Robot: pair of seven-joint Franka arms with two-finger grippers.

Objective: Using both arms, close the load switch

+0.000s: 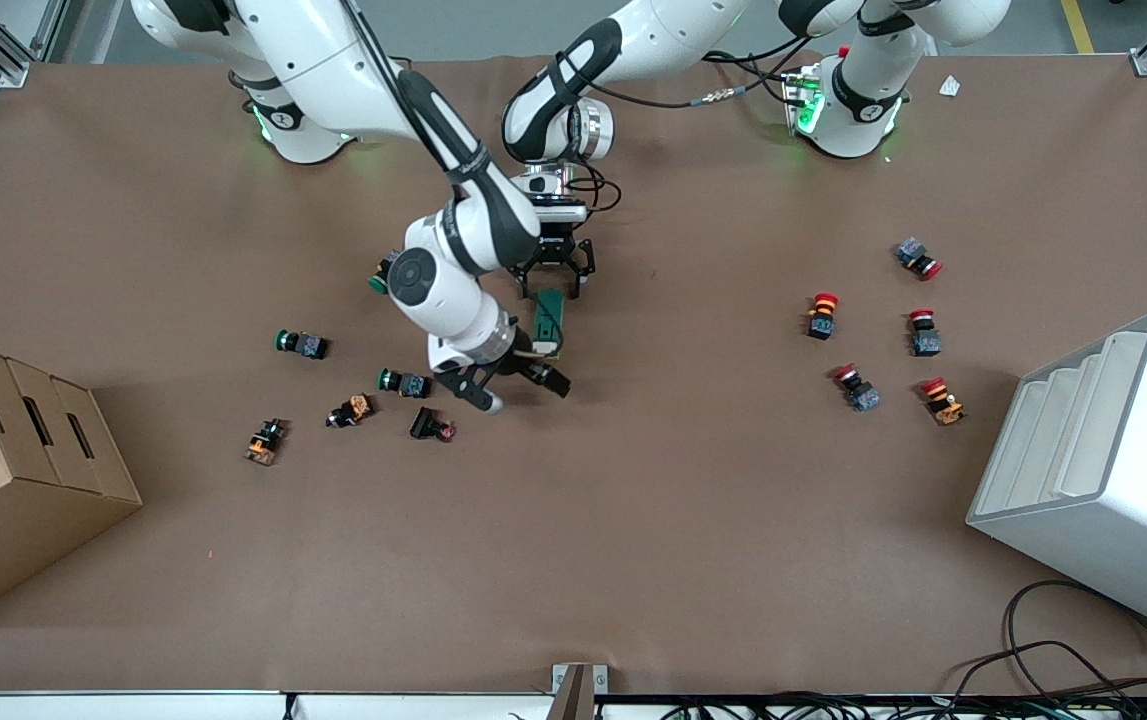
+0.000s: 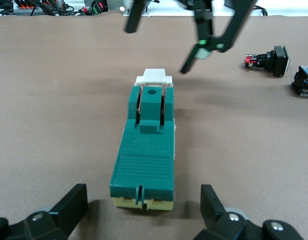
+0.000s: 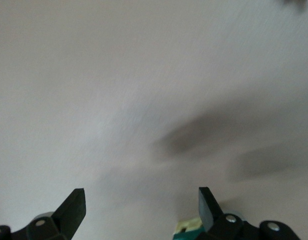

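The load switch [image 1: 550, 318] lies flat near the table's middle, a dark-green block [image 2: 146, 150] with a white lever piece [image 2: 154, 76] at one end. My left gripper [image 1: 553, 285] is open and straddles the end without the lever. In the left wrist view the left gripper [image 2: 143, 202] has a finger on each side of the block, with gaps between. My right gripper [image 1: 515, 383] hangs open just past the lever end, not touching it. In the right wrist view the right gripper [image 3: 141, 200] has only table between its fingers, and a corner of the load switch [image 3: 188, 230] shows beside one finger.
Green, orange and black push buttons [image 1: 405, 382] lie scattered toward the right arm's end, one green button [image 1: 378, 282] partly under that arm. Red-capped buttons [image 1: 821, 315] lie toward the left arm's end. A cardboard box [image 1: 23, 470] and a white bin [image 1: 1103, 470] stand at the table's ends.
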